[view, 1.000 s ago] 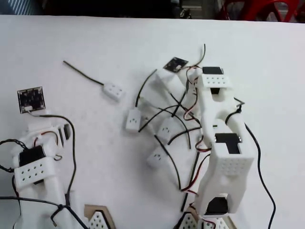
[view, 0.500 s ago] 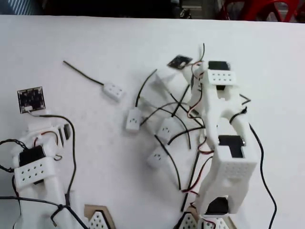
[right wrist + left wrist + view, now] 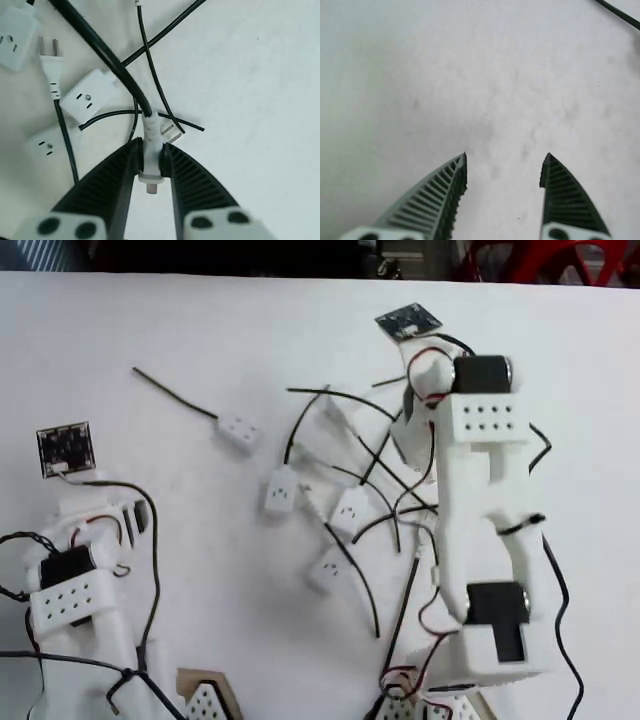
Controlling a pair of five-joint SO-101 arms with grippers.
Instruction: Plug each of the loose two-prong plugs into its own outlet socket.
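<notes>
Compared with one second ago, I see my right arm (image 3: pixel 482 490) stretched further across the table (image 3: pixel 200 320), the right gripper (image 3: pixel 150 167) pinching a white plug (image 3: pixel 150 142) near the outlet sockets (image 3: pixel 92 95), while the left gripper (image 3: pixel 505 159) stays spread above bare table.

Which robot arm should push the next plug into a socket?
Right. The right gripper is shut on a white plug with a thick black cord, close to the white square outlet sockets. The left gripper hangs open over the bare white table.
</notes>
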